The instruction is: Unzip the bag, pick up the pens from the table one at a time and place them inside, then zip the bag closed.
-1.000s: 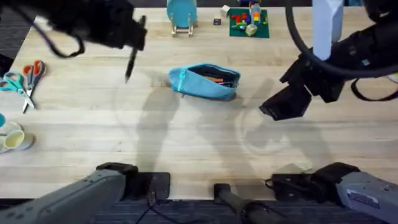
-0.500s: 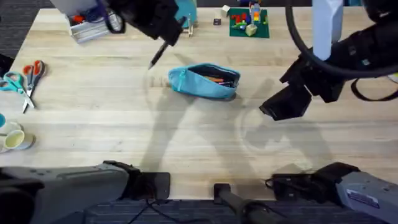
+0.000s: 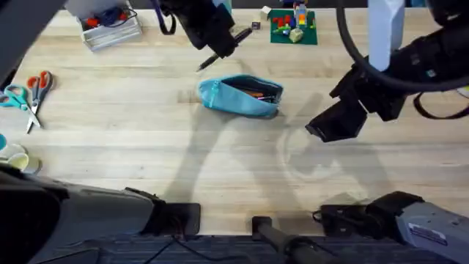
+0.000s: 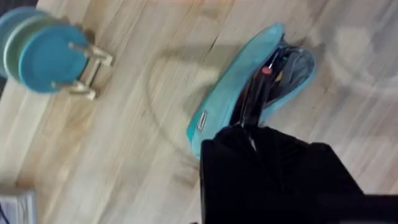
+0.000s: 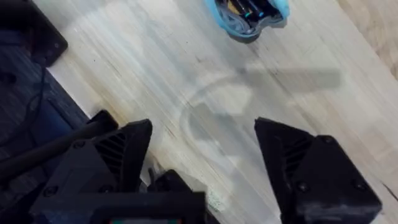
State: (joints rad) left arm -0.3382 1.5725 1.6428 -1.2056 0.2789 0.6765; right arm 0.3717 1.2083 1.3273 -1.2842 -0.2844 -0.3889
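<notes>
The light-blue bag (image 3: 242, 96) lies unzipped in the middle of the table (image 3: 146, 139), with pens (image 3: 253, 93) showing in its opening. My left gripper (image 3: 222, 45) hangs just behind the bag's left end, shut on a dark pen (image 3: 209, 61) that slants down toward the table. In the left wrist view the held pen (image 4: 249, 111) points over the open bag (image 4: 217, 102). To the right of the bag, my right gripper (image 3: 335, 123) is open and holds nothing. The right wrist view shows its spread fingers (image 5: 121, 152) and the bag (image 5: 245, 15) farther off.
A teal disc on a wooden stand (image 3: 214, 18) stands behind the bag. A green plate of bricks (image 3: 293, 26) is at the back right and a clear tray (image 3: 110, 28) at the back left. Scissors (image 3: 29, 92) and cups (image 3: 15, 163) lie at the left edge.
My left arm has carried the pen rightward and toward the back, from left of the bag to just behind its left end. The right arm and bag have not moved.
</notes>
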